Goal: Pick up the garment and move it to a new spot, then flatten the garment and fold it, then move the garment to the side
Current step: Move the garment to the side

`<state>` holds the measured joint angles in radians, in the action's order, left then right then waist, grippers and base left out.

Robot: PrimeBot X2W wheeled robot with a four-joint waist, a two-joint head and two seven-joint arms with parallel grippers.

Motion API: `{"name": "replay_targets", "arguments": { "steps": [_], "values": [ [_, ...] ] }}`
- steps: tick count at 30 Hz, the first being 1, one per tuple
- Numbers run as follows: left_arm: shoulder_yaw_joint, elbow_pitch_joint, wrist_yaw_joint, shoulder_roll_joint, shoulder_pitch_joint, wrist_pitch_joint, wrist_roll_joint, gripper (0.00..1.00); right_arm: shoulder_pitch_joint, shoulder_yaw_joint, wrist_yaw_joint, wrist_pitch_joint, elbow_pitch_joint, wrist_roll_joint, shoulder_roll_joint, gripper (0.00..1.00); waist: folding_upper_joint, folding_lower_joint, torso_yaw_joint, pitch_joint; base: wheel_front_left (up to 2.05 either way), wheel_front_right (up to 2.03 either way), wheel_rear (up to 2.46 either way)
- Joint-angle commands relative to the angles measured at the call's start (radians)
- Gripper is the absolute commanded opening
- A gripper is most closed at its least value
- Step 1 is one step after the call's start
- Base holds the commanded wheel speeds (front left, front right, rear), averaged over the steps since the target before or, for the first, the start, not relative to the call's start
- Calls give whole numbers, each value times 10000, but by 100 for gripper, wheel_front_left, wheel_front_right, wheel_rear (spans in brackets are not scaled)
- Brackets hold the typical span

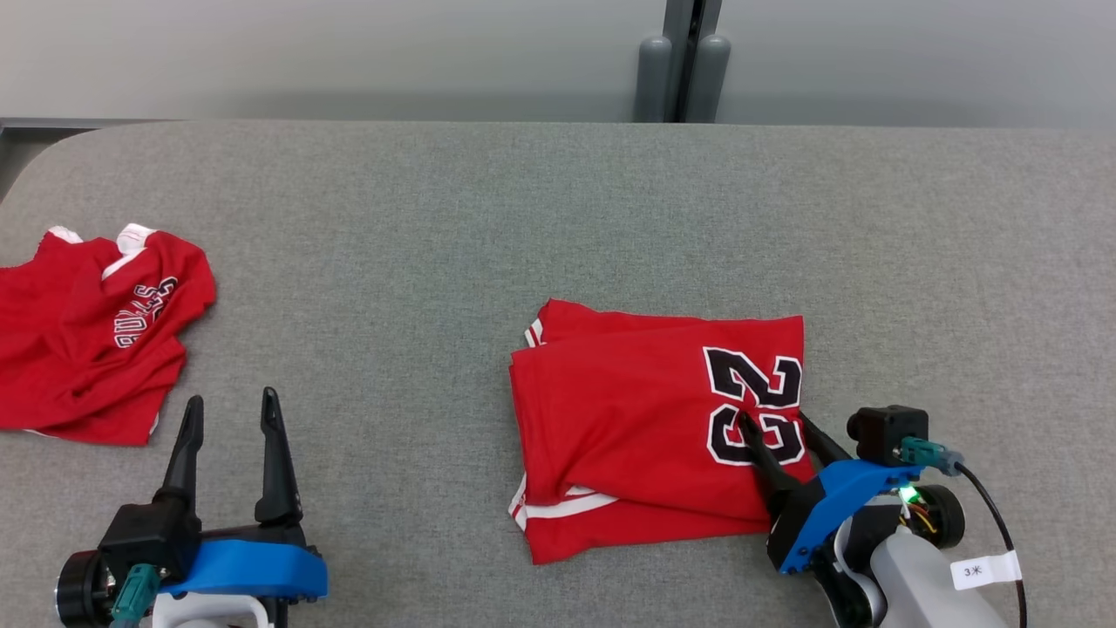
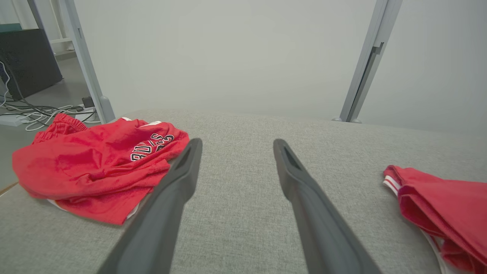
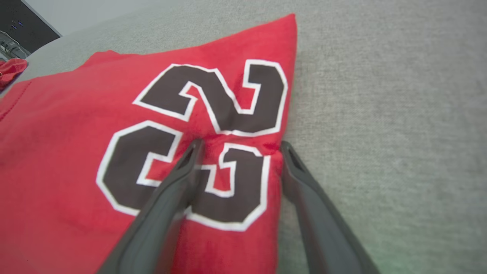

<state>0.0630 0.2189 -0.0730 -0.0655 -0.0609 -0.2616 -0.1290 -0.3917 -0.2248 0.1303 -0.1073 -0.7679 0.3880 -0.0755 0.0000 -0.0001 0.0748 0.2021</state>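
The garment [image 1: 628,419], a red jersey with black-and-white numerals, lies folded on the grey table [image 1: 523,218] right of centre. My right gripper [image 1: 773,419] is open at the garment's right edge. In the right wrist view its left finger [image 3: 179,179] presses on the numerals of the garment [image 3: 57,133], and the other finger touches the table just beside the edge, with slightly puckered cloth between them. My left gripper [image 1: 231,398] stands open over bare table at the lower left, holding nothing. The left wrist view catches the folded garment [image 2: 445,201] at the right.
A second red jersey [image 1: 87,340] lies crumpled at the table's left edge, just left of my left gripper [image 2: 236,141], and appears again in the left wrist view [image 2: 87,163]. Grey wall posts [image 1: 680,61] stand behind the table. Bare cloth surface spans the middle and back.
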Motion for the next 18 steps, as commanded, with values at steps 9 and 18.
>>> {"name": "replay_targets", "arguments": {
  "steps": [9, 18],
  "values": [
    [121, -209, -64, 74, -267, -45, 59, 100, -1132, -692, 5, -1010, -337, -261, -592, 0, 0, 1, -5, 286, 0, 0, 0],
    [69, -1102, -115, 110, -842, -45, 240, 100, -3512, -916, 5, -1165, -448, -821, -1827, 0, 0, 1, -319, 1483, 0, 0, 0]
  ]
}}
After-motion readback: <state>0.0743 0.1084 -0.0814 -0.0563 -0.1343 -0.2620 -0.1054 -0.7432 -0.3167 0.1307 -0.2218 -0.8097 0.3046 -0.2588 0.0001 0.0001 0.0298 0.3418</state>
